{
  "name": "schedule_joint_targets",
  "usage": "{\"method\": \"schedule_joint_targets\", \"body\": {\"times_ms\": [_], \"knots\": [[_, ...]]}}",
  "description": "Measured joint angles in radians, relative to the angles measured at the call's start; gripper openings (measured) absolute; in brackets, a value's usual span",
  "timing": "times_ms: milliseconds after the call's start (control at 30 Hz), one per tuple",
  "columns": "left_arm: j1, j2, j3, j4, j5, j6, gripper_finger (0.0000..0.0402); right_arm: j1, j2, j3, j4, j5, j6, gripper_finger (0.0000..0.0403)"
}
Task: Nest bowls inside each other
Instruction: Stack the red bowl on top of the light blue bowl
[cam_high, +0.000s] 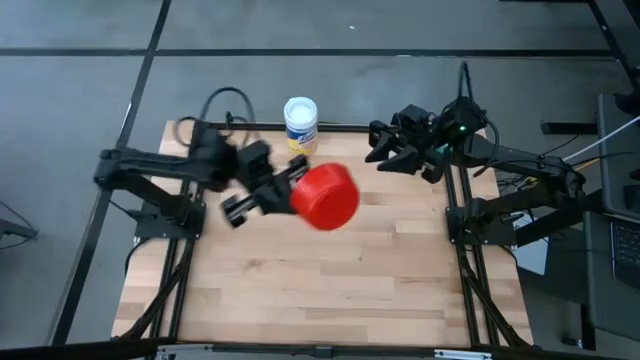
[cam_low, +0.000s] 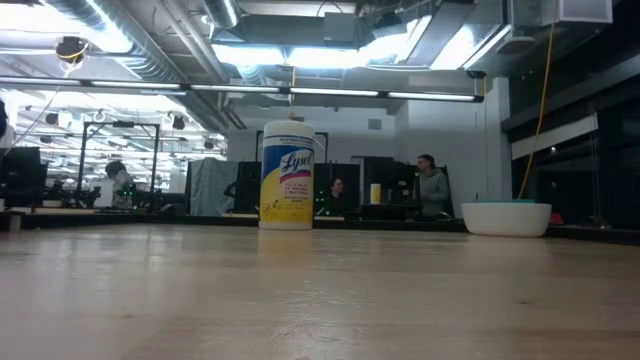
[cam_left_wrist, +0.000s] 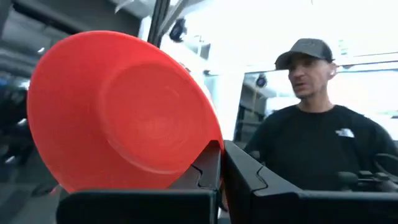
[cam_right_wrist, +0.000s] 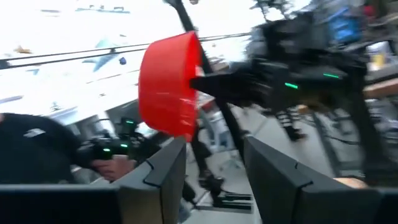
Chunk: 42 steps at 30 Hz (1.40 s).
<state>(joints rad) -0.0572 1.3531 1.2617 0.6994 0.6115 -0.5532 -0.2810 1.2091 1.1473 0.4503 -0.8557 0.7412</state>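
My left gripper (cam_high: 297, 186) holds a red bowl (cam_high: 326, 196) high over the middle of the table; the left wrist view looks into the bowl's hollow (cam_left_wrist: 118, 112). The low view does not show it. At the far right of the table, my right gripper (cam_high: 395, 152) is open and holds nothing. From there the red bowl (cam_right_wrist: 166, 84) shows by its outer wall. A white bowl (cam_low: 506, 218) rests on its base at the table's right, with a light blue rim showing just above its own. My left gripper pinches the red bowl's rim (cam_left_wrist: 216, 148) between its two fingers, one finger inside the hollow and one on the outer wall. The fingers come from the table's left, about level. The bowl is lifted clear and tipped on its side.
A white cylindrical container with a yellow label (cam_high: 300, 123) stands at the table's far edge, near the middle. A person in a dark shirt and cap (cam_left_wrist: 311, 143) stands at the table's near side. More people sit in the room beyond the table.
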Motion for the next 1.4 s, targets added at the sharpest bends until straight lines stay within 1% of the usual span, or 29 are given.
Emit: {"method": "schedule_joint_targets", "body": {"times_ms": [100,167,267,333,467,633,767,867,1000,1233,1400], "knots": [[0.069,0.113,0.001,0.282,0.085,-0.119,0.0002,0.000,0.000,0.000,0.057,-0.049,0.037,0.0168],[0.102,0.183,0.029,0.448,0.126,-0.204,0.0002,0.000,0.000,0.000,0.082,-0.070,0.052,0.0169],[0.134,0.287,0.109,0.604,0.160,-0.288,0.0002,0.000,0.000,0.000,0.097,-0.088,0.063,0.0167],[0.146,0.342,0.178,0.643,0.196,-0.336,0.0002,0.000,0.000,0.000,0.096,-0.089,0.063,0.0163],[0.183,0.436,0.343,0.645,0.282,-0.409,0.0002,0.000,0.009,0.000,0.121,-0.087,0.063,0.0155],[0.235,0.535,0.523,0.644,0.373,-0.547,0.0002,-0.002,0.031,0.000,0.195,-0.072,0.096,0.0148],[0.252,0.574,0.614,0.645,0.428,-0.615,0.0002,-0.008,0.038,0.000,0.255,-0.069,0.138,0.0146],[0.258,0.582,0.629,0.644,0.445,-0.643,0.0002,-0.013,0.038,0.000,0.300,-0.068,0.159,0.0152],[0.264,0.582,0.630,0.642,0.444,-0.645,0.0002,-0.013,0.037,0.000,0.369,-0.068,0.194,0.0161],[0.263,0.582,0.626,0.599,0.439,-0.623,0.0002,-0.013,0.037,0.000,0.369,-0.058,0.194,0.0169],[0.264,0.582,0.626,0.571,0.442,-0.604,0.0002,-0.013,0.038,0.009,0.381,-0.036,0.194,0.0159]]}}
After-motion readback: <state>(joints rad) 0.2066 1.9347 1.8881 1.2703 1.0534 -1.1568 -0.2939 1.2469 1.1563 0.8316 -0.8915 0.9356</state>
